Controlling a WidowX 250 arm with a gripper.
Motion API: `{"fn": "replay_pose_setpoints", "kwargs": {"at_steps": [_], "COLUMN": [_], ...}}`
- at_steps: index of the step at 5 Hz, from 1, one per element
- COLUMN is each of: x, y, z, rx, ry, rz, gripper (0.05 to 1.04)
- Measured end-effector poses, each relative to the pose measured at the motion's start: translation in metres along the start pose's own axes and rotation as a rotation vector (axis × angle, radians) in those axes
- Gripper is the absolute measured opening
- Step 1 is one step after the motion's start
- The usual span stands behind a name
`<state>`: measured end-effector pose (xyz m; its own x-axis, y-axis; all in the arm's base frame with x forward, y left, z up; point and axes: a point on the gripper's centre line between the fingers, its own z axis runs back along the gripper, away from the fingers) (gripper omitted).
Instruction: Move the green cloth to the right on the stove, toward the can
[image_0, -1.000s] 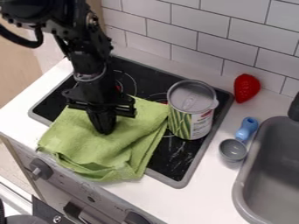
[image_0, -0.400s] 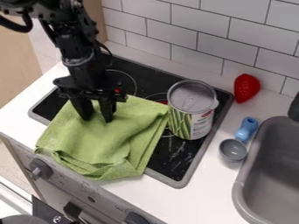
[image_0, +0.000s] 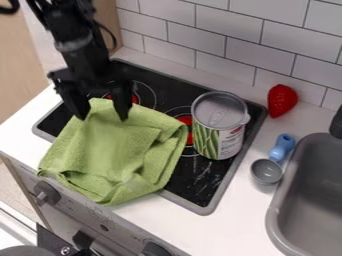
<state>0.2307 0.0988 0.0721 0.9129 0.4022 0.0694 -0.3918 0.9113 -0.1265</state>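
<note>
The black gripper (image_0: 102, 116) hangs at the upper left, over the back left edge of the green cloth. Its two fingers stand wide apart, with nothing clamped between them. Beneath and in front of it, the rumpled green cloth (image_0: 123, 150) lies across the left part of the black stovetop (image_0: 194, 185), and its front corner hangs over the counter's edge. A can with a grey lid and green beans on its label (image_0: 219, 125) stands upright just right of the cloth.
A red strawberry-like object (image_0: 282, 100) lies by the tiled wall. Right of the stove is a measuring scoop with a blue handle (image_0: 281, 148). The grey sink (image_0: 311, 195) is at the right edge, with a black faucet part above it.
The gripper has risen off the cloth toward the upper left, and its fingers have opened wide. The cloth's folds have shifted, and its right edge has moved slightly left, baring more of the red burner.
</note>
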Motion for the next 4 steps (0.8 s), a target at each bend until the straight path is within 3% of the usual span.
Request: {"fn": "replay_pose_setpoints", "kwargs": {"at_steps": [2,3,4], "x": [0.011,0.012,0.015], "y": [-0.007,-0.001,0.003], "z": [0.040,0.047,0.050], "rx": [-0.119,-0.139,-0.124], "ry": [0.009,0.014,0.025], "rz": [0.052,0.056,0.070], "gripper": [0.997,0.997,0.997]}}
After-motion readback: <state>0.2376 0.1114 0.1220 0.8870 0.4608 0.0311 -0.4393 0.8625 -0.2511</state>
